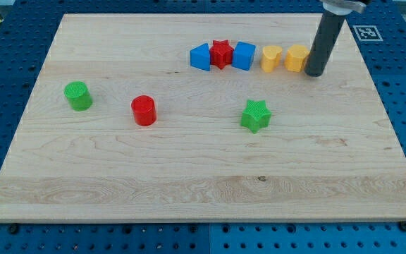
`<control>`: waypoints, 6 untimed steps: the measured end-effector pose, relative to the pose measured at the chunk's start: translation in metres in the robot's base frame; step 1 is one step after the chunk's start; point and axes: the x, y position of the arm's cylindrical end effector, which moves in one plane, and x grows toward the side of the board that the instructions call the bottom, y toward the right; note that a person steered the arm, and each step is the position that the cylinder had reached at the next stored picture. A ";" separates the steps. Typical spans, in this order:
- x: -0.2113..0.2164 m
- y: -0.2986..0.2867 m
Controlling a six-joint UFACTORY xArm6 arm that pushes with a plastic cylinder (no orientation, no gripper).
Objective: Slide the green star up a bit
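Item: green star, one pc.
Colour: bright green, uniform over top and sides.
Shape: star w/ short blunt points; thick block, side walls visible.
Texture: fine ribbed lines across the top face.
Pose: flat on the wooden surface, top face up, not tilted.
Contact: standing free, touching no other block.
Position: right of the view's centre, approx. mid-height of the surface.
Ref. to row: below the row of blocks at the view's top, well apart from it.
Ref. to my tip: star lies toward the view's lower left of the tip, well apart, no contact.
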 end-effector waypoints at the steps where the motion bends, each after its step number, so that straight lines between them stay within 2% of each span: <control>1: 0.028 0.002; 2: 0.046 -0.020; 4: 0.137 -0.022; 5: 0.143 -0.058; 6: 0.131 -0.096</control>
